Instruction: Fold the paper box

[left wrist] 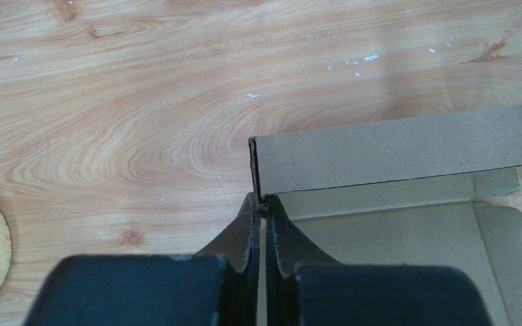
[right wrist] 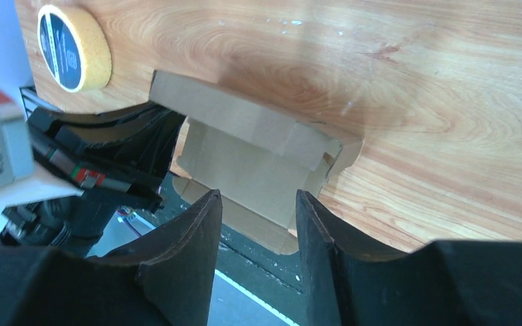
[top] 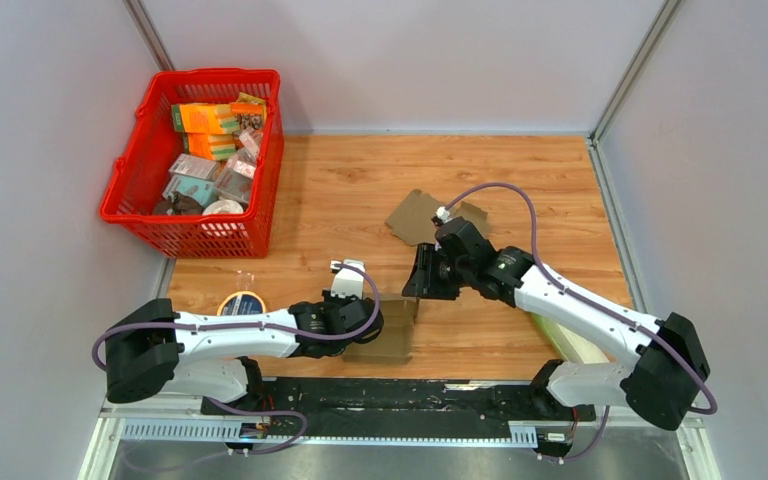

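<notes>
Scene: the paper box [top: 385, 335] lies partly formed at the near edge of the table [top: 520, 190], between the two arms. One long wall stands upright and the floor panel lies flat.
Left jaws: pressed together, pinching the end of that upright wall right at its corner fold, as the left wrist view shows.
Right jaws: standing apart, hanging just beside the box's other end. We see nothing gripped between them, and the floor panel and a small end tab show past the tips.
Step in hand: we judge that the left side anchors the wall while the right comes in to take the free end and raise the next panel.
Doing it well: we would keep the left pinch firm and still, so the crease stays square. We would bring the right tips in along the score line and close on the card's edge, not on its flat face, then turn the panel about the crease, not drag it.
Risk: a pull across the table could slide the whole box or tear the pinched corner.
Elsewhere: a second cardboard sheet [top: 415, 215] lies well behind, a tape roll [top: 241, 303] sits near the left arm, and a red basket [top: 130, 200] stands at far left.
</notes>
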Robot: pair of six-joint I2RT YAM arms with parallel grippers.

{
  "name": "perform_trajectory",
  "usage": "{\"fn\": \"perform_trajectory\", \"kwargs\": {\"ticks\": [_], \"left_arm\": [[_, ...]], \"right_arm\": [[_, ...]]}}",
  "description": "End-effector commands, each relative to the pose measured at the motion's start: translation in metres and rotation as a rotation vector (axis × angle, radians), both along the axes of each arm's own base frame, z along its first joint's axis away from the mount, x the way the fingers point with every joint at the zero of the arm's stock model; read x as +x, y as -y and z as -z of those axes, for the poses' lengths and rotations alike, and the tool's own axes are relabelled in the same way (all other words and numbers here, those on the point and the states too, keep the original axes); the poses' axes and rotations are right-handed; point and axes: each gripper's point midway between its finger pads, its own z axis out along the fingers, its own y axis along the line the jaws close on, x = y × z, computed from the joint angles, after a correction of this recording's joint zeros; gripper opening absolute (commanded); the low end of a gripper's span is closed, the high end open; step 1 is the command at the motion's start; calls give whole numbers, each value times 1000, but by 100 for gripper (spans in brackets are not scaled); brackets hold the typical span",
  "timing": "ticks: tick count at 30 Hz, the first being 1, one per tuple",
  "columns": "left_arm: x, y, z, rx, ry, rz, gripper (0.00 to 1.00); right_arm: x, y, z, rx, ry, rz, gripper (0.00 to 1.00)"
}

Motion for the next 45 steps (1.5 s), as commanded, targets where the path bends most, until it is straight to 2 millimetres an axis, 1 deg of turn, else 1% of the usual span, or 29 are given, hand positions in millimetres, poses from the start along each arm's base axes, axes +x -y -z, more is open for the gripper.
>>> {"fn": "perform_trajectory", "kwargs": {"ticks": [1, 5, 8, 11, 14, 15, 16, 18, 22, 26, 31, 34, 37, 38, 39, 40, 41, 42, 43, 45], "left_arm": [[2, 3, -8, -32, 7, -18, 0], [3, 3, -9, -34, 17, -21, 0], [4, 4, -10, -39, 20, -22, 0], [3, 6, -10, -44, 17, -20, 0], [3, 5, -9, -47, 13, -21, 0], [3, 5, -9, -47, 13, -21, 0], [3, 5, -9, -48, 13, -22, 0], [2, 4, -9, -47, 13, -22, 0], [3, 6, -10, -52, 14, -20, 0], [3, 8, -11, -52, 13, -16, 0], [2, 8, -10, -43, 10, -11, 0], [2, 9, -9, -45, 10, -13, 0], [1, 10, -9, -45, 10, -13, 0], [1, 10, -8, -45, 12, -14, 0], [0, 11, -9, -47, 14, -12, 0], [1, 11, -10, -49, 17, -15, 0], [0, 11, -10, -47, 17, -12, 0], [1, 11, -10, -49, 18, -17, 0], [0, 11, -10, -49, 18, -17, 0], [0, 9, -10, -51, 20, -24, 0]], "right_arm": [[14, -7, 3, 88, -37, 60, 46], [17, -10, 12, 97, -65, 86, 36], [15, -17, 19, 123, -102, 79, 34], [17, -19, 27, 117, -116, 88, 35], [18, -17, 30, 116, -118, 111, 38], [17, -16, 33, 117, -125, 120, 38], [17, -19, 31, 138, -131, 123, 38], [15, -18, 37, 138, -151, 137, 39], [16, -26, 36, 204, -192, 161, 39], [20, -26, 38, 246, -229, 224, 37], [25, -30, 36, 295, -261, 267, 36], [28, -33, 34, 333, -295, 313, 34], [29, -36, 37, 361, -340, 353, 29], [28, -37, 40, 366, -363, 367, 24], [26, -36, 46, 365, -385, 379, 22], [27, -39, 43, 395, -401, 386, 17], [27, -40, 46, 391, -409, 391, 8], [26, -39, 49, 386, -416, 397, 3], [26, -36, 52, 379, -415, 409, 0], [27, -32, 51, 381, -391, 420, 0]]}}
